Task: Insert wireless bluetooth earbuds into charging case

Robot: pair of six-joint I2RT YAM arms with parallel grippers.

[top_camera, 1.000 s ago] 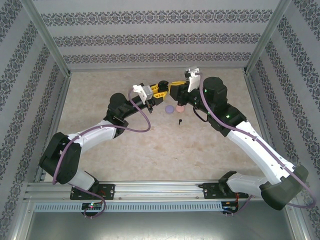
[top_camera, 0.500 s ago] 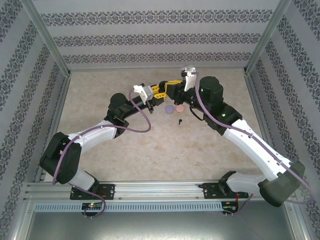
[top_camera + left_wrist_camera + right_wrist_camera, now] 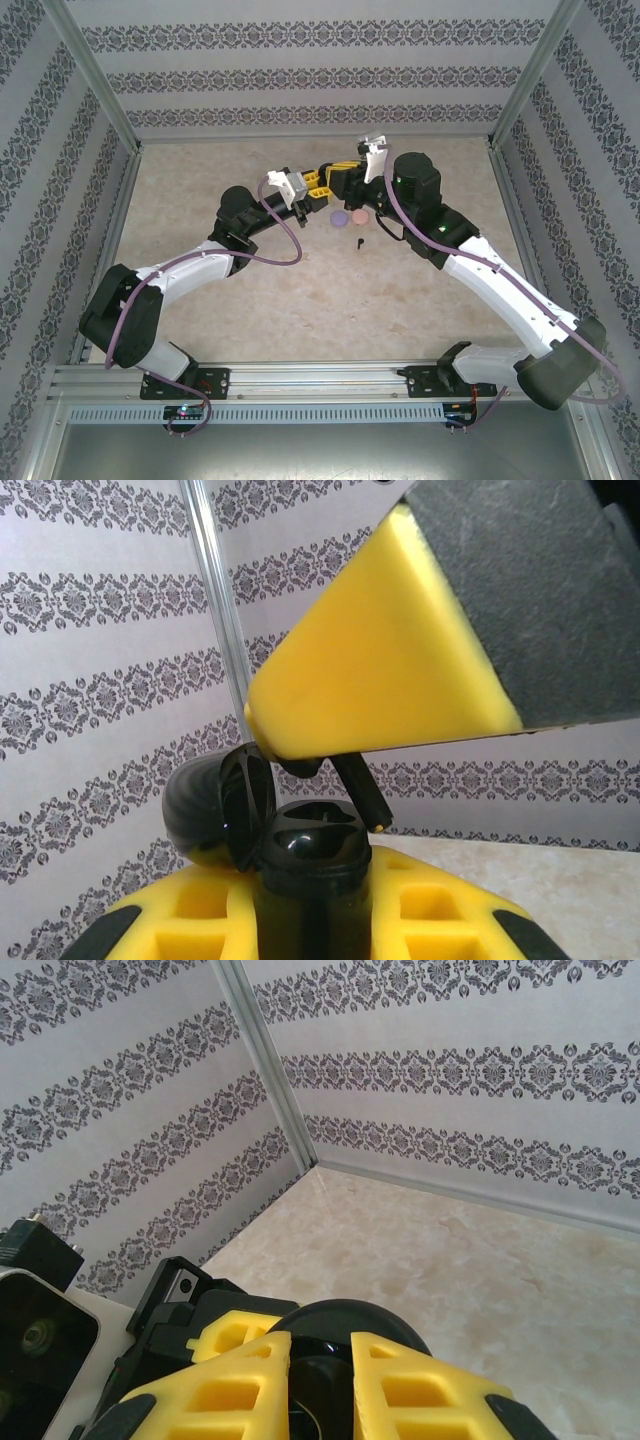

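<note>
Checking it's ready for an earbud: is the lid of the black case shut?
No: in the left wrist view the lid stands swung back to the left of the black case, not closed over it.

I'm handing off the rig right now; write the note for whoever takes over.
Left gripper: shut on the black case, lid open.
Right gripper: shut on a black earbud, stem poised over the case, not seated.
Table: second black earbud, lilac case and pink case lying near each other.
Done: case lifted and opened.
Left: seat this bud, fetch the second, then the other cases.
</note>
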